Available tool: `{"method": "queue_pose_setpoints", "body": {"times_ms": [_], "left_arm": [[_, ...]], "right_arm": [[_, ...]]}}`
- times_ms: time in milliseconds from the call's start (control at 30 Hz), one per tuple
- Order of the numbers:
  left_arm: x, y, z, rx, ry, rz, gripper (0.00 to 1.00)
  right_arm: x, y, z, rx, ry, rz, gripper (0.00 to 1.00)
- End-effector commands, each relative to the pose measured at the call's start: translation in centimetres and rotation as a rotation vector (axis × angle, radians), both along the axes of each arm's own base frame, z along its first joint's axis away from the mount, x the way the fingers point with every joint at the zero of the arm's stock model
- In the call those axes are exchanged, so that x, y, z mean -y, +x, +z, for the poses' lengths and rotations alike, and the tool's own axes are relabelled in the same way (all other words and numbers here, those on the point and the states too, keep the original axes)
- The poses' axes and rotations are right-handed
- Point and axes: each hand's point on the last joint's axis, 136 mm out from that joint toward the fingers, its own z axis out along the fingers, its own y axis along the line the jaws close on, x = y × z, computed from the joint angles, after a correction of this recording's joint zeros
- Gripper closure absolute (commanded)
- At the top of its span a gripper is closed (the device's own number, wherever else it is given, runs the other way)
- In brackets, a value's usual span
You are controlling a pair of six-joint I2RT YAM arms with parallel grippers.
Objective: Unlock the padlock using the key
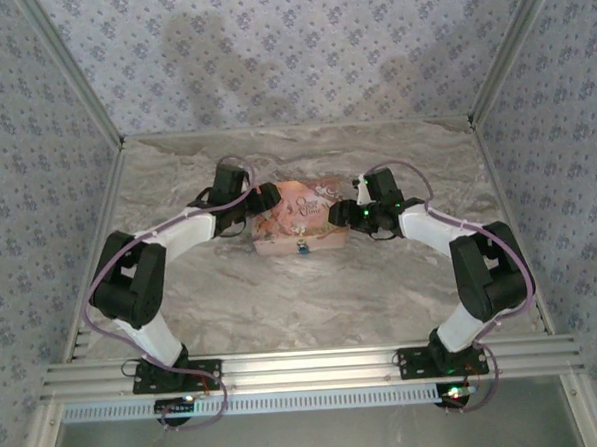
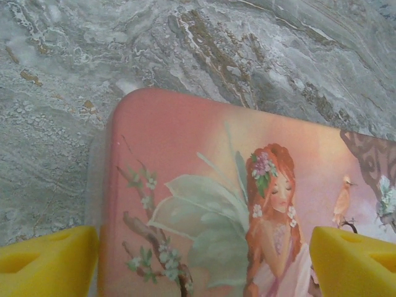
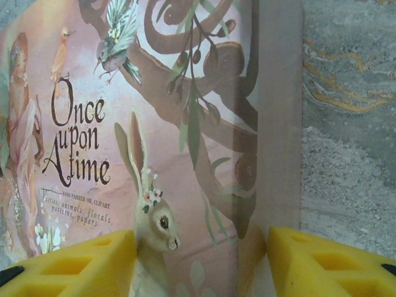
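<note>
Left gripper [image 2: 204, 263], right gripper [image 3: 201, 263]: jaws open, empty, above pink box [image 1: 279, 225]; a nudge could shift it. Padlock [image 1: 302, 246] might swing off line.

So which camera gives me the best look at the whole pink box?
Top external: it shows the whole pink box, with the padlock at its near edge. Left wrist catches the lid's fairy corner; right wrist the title and rabbit end.

A grey-and-brown marbled table [image 1: 283, 304] fills the walled cell. A single pink box [image 1: 298, 213] lies flat on it, near the middle, its lid printed with a fairy, a hare and "Once upon a time".
</note>
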Motion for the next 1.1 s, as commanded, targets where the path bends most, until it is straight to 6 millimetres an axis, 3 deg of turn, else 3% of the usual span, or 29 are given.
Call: {"method": "queue_pose_setpoints", "body": {"times_ms": [0,300,500,600,733,867,1067], "left_arm": [[-0.1,-0.7,2.1,0.030,-0.027,-0.032,0.11],[-2.5,-3.3,2.8,0.032,0.044,-0.020,0.10],[-4.0,-6.0,3.8,0.047,0.086,-0.023,0.10],[-3.7,-7.5,4.4,0.041,0.116,-0.053,0.11],[-1.1,-10.2,5.3,0.052,0.142,-0.148,0.12],[3.5,-13.3,5.6,0.042,0.118,-0.285,0.13],[10.7,-17.7,6.5,0.067,0.089,-0.482,0.14]], "right_arm": [[0.5,-1.3,0.2,-0.019,-0.034,0.000,0.38],[4.8,-2.5,1.9,0.012,-0.166,-0.076,0.29],[8.9,-3.4,5.3,0.105,-0.245,-0.187,0.24],[11.7,-3.9,6.5,0.085,-0.264,-0.267,0.27],[16.9,-5.6,6.2,-0.038,-0.354,-0.403,0.33],[21.4,-7.0,4.8,-0.128,-0.482,-0.491,0.35],[24.3,-7.3,1.3,-0.256,-0.492,-0.546,0.42]]}}
